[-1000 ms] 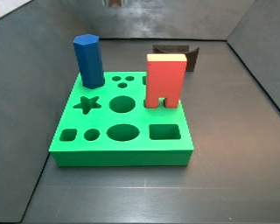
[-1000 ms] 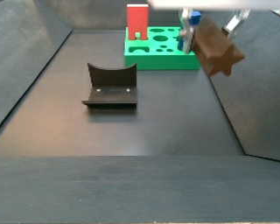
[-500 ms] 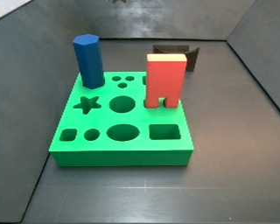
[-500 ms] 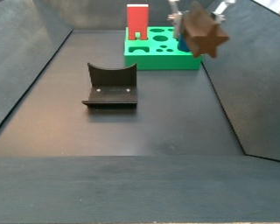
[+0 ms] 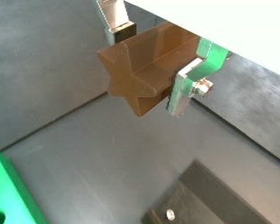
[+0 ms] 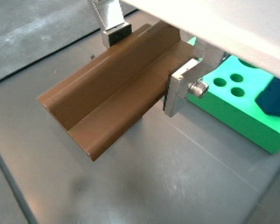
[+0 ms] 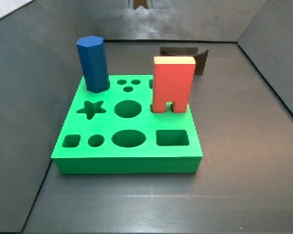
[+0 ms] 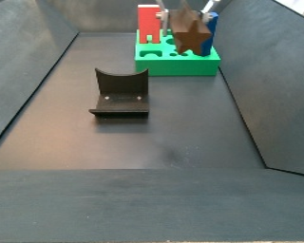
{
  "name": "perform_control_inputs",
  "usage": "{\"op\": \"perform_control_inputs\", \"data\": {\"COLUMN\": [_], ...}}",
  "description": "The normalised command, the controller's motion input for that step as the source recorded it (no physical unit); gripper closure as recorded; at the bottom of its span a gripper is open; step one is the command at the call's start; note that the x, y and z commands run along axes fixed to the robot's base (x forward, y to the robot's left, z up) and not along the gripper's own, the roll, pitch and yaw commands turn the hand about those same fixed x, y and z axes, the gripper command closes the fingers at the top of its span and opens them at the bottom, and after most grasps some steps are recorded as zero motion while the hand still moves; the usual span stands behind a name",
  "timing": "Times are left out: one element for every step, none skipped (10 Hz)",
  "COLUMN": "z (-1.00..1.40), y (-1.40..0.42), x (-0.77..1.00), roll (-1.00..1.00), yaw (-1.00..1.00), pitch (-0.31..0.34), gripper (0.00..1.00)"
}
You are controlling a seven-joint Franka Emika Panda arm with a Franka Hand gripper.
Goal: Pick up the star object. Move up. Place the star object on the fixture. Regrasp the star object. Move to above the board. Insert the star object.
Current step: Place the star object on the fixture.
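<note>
Nearest, the fixture (image 8: pixel 119 93) is sitting empty on the dark floor. Beyond it, the gripper (image 8: pixel 189 21), jaws pinching the star object (image 8: pixel 186 35), is travelling from the right wall toward the green board (image 8: pixel 180 63) at twelve o'clock, so the insertion looks close. The red arch block (image 8: pixel 149 24) and blue peg (image 8: pixel 207 36) are crowding the approach.

In a side view the gripper (image 8: pixel 189 11) is cut off by the top edge, and the star object (image 8: pixel 188 34) it holds hides part of the board (image 8: pixel 180 64). In another side view only the star's tip (image 7: pixel 142 5) shows.
</note>
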Motion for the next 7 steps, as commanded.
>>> {"op": "perform_control_inputs", "data": {"z": [-0.02,-0.02,-0.02,-0.01,-0.01,-0.01,0.13], "y": [-0.23,-0.2,-0.18,-0.16,-0.14,-0.12,0.05], "x": [1.0,1.0,1.0,1.0,1.0,1.0,1.0], "roll": [-0.01,-0.01,-0.01,-0.02,-0.02,-0.02,-1.0], "yaw": [0.03,0.03,0.03,0.04,0.04,0.04,-0.06], "pitch": [0.144,0.147,0.155,0.153,0.146,0.148,0.01], "gripper": [1.0,1.0,1.0,1.0,1.0,1.0,1.0]}}
